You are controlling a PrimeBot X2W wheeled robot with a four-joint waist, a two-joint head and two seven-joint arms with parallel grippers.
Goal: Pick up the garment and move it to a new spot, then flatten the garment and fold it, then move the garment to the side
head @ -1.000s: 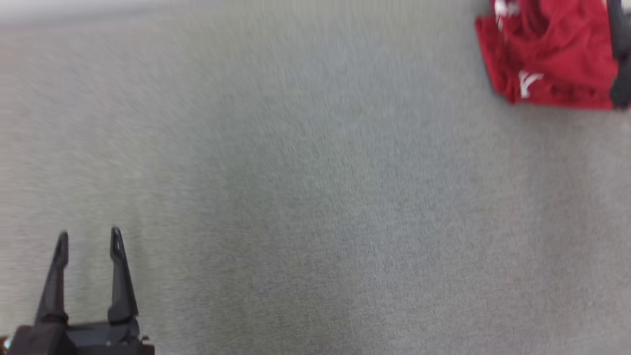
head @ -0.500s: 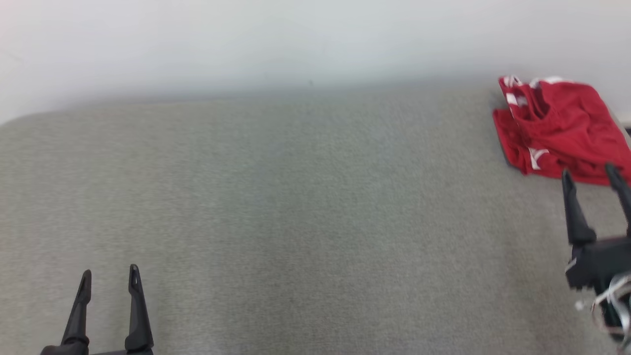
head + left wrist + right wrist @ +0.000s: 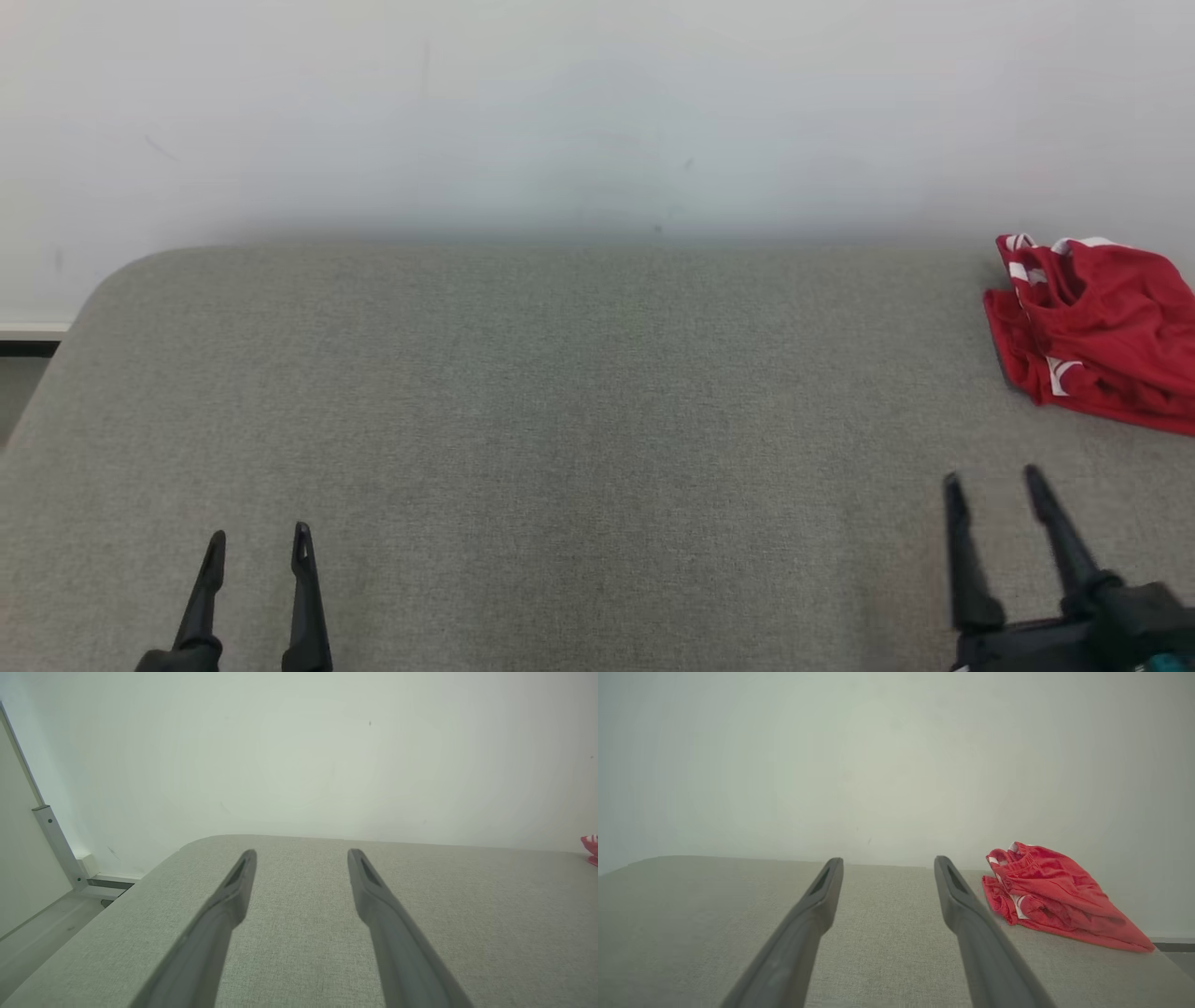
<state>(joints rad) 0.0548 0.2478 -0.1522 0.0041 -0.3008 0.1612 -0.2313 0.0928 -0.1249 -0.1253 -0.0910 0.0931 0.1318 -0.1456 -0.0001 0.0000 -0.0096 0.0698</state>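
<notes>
text: none legible | garment (image 3: 1102, 327) | white marks (image 3: 1060, 373): not readable as lettering

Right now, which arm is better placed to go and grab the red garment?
The right. The red garment lies bunched at the far right of the table, just ahead of the open right gripper. The left gripper, also open, would likely need to cross the whole table.

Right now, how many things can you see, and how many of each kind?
Red garment: 1
Grippers: 2 (left gripper, right gripper, both with jaws open)
Grey table: 1
Total: 4
</notes>
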